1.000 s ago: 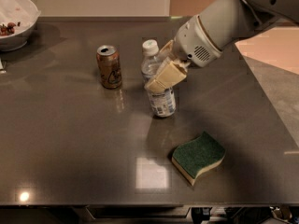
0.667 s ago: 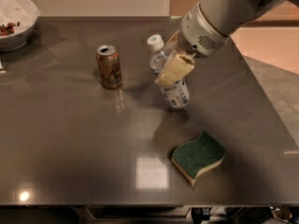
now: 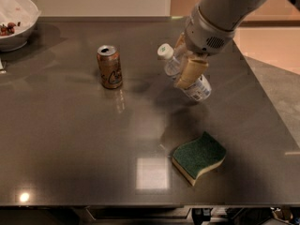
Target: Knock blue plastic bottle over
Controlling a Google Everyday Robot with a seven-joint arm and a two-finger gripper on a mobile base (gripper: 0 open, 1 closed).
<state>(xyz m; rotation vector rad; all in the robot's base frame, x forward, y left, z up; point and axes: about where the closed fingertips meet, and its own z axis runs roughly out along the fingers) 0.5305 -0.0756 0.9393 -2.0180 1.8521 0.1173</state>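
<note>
The blue plastic bottle, clear with a white cap and a pale label, is tilted steeply, cap pointing up-left and base down-right near the table top. My gripper comes in from the upper right and straddles the bottle's middle. One tan finger lies across its front and the other shows behind it near the shoulder. The fingers look shut on the bottle.
A brown drink can stands upright left of the bottle. A green and yellow sponge lies near the front right. A white bowl sits at the back left corner. The dark table ends at the right and front edges.
The bottle has gone from upright to steeply tilted, its base swinging right and its cap less so. My gripper moved right and back with it. Can and sponge have not moved.
</note>
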